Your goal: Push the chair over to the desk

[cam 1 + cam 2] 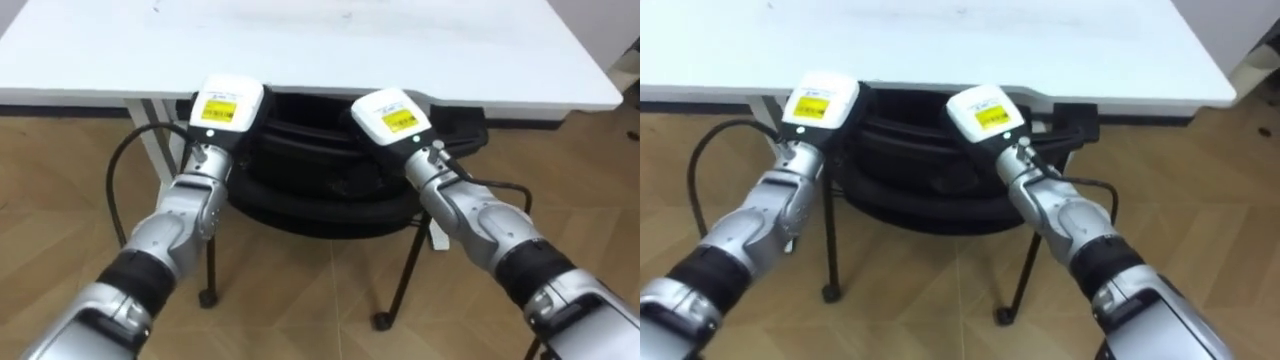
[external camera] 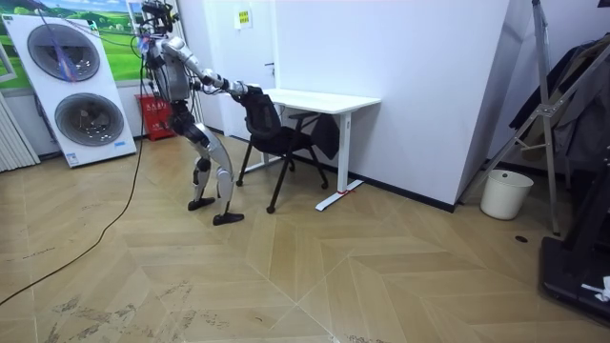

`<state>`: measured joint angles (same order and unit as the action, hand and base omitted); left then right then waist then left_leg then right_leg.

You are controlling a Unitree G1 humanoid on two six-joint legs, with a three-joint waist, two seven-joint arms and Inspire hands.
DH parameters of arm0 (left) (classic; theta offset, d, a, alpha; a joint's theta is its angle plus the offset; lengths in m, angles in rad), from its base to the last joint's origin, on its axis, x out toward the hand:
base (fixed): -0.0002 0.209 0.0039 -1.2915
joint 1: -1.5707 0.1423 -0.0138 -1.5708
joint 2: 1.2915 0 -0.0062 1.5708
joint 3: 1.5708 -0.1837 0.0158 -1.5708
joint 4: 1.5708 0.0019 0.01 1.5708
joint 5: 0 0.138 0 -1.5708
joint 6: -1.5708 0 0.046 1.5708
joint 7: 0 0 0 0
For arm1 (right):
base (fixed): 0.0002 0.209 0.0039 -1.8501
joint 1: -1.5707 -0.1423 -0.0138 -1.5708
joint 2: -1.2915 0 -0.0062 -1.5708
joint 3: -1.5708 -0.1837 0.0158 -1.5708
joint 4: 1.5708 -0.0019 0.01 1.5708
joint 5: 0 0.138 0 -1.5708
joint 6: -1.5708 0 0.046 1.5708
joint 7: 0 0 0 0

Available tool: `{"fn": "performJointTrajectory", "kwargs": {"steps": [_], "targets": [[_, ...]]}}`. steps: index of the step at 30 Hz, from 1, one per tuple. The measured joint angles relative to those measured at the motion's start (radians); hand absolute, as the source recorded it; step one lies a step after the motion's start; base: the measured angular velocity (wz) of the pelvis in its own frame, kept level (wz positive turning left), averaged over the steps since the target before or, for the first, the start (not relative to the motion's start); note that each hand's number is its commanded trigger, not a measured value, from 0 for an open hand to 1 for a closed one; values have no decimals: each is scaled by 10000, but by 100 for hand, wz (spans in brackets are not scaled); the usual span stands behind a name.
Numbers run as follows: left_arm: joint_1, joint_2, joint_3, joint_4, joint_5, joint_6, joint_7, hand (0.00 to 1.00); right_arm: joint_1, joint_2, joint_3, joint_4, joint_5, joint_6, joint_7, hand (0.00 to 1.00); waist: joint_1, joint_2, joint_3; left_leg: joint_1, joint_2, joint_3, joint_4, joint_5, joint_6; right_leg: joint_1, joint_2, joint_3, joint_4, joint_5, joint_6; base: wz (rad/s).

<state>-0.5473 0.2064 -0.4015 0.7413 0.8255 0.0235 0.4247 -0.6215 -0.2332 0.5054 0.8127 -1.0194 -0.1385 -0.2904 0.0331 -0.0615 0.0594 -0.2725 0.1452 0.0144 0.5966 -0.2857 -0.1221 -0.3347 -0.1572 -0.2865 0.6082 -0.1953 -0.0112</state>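
Observation:
A black chair (image 1: 310,175) with thin black legs stands half under the white table (image 1: 300,50), its backrest toward me. My left hand (image 1: 228,105) rests on the backrest's top edge at the left. My right hand (image 1: 392,118) lies on the same edge at the right. Both hands show their backs to the camera, and the fingers are hidden over the far side of the backrest. In the room view I stand leaning forward behind the chair (image 2: 272,129), both arms stretched out to its backrest, facing the table (image 2: 324,99).
The table's white leg (image 1: 160,140) stands left of the chair, and a black box (image 1: 458,128) hangs under the tabletop at the right. Two stacked washing machines (image 2: 76,86) stand behind me. A white bin (image 2: 505,193) sits by the far wall.

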Motion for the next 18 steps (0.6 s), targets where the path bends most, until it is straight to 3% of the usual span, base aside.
{"fn": "performJointTrajectory", "kwargs": {"steps": [6, 10, 13, 15, 17, 18], "targets": [[0, -140, 105, -105, -1129, -94, -23, 0, 156, -7, -271, -56, 351, 0, 154, 0, -14, 4, -6, 595, -193, 70, -1467, 725, 63, 438, 112, 1, -1173, 683, -13, -1], [82, -235, 178, -562, -1168, 124, -363, 0, 595, -103, -709, -899, 344, 107, 625, 0, -20, -3, -54, 739, -283, 164, -2020, 1007, 160, 529, 120, 29, -1680, 950, 60, -1], [268, -49, 188, -1472, -1167, 407, -930, 0, 898, -657, -829, -2080, 362, 83, 1141, 0, -42, -31, -108, 757, -346, 202, -2308, 1215, 255, 547, 147, 85, -2034, 1262, 21, 0], [392, 397, 210, -2308, -1126, 607, -1393, 0, 1012, -1312, -997, -3244, 306, -119, 1345, 0, -94, -15, -156, 960, -349, 211, -2596, 1384, 307, 845, 219, 57, -2535, 1540, 57, 2], [669, 466, 483, -2834, -1249, 637, -1632, 0, 1201, -1542, -1050, -3464, 317, -249, 1524, 0, -145, -48, -179, 1342, -371, 235, -2948, 1532, 347, 1281, 321, 180, -3053, 1758, 134, 7], [804, 632, 528, -3348, -1169, 748, -1921, 0, 1619, -2149, -1201, -4513, 399, -272, 1604, 0, -117, -36, -192, 1440, -398, 246, -3141, 1640, 393, 1459, 413, 392, -3413, 1942, 206, 0]]}}
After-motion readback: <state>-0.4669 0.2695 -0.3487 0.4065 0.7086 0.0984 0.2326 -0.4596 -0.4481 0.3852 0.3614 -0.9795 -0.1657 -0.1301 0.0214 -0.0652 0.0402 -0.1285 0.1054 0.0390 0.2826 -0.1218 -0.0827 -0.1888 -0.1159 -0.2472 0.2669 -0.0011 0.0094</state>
